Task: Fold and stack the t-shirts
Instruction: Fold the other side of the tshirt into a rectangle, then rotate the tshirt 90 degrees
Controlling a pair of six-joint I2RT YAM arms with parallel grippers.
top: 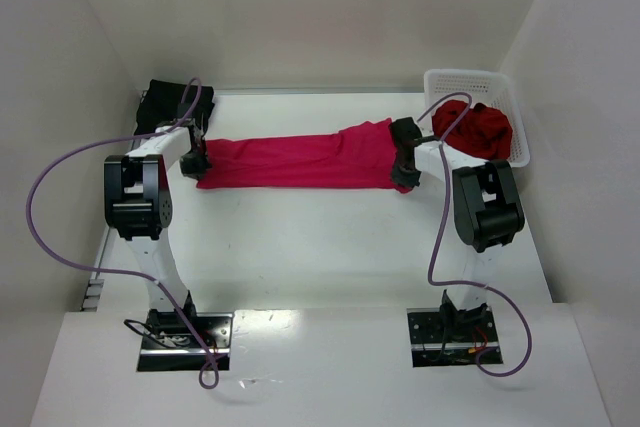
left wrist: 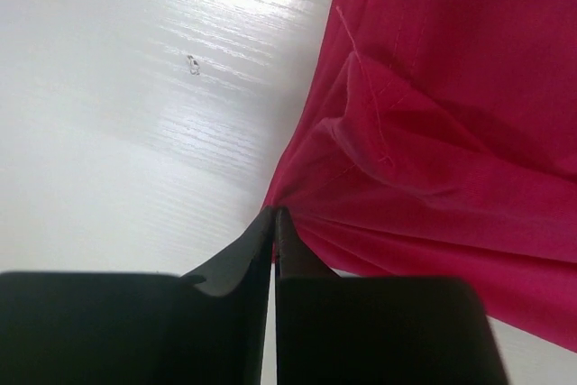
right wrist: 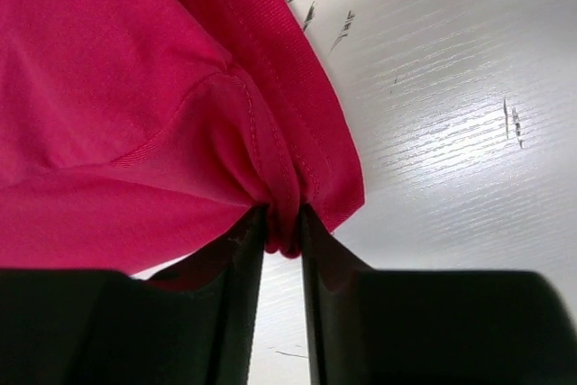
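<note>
Because the crimson-pink t-shirt [top: 300, 160] lies as a long narrow band running left to right across the middle of the worktop [top: 320, 247], each arm has one end at hand: the left gripper [left wrist: 275, 218] is pressed together on cloth at the band's left end, and the right gripper [right wrist: 284, 227] pinches the bunched hem at its right end. The long axis spans straight between them, so the next fold likely carries one end toward the other. A black shirt [top: 165, 102] sits far left; darker red shirts [top: 485, 132] fill the basket [top: 460, 77] far right.

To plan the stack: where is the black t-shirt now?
In the top view the black t-shirt lies at the table's far left corner, just behind the left gripper.
</note>
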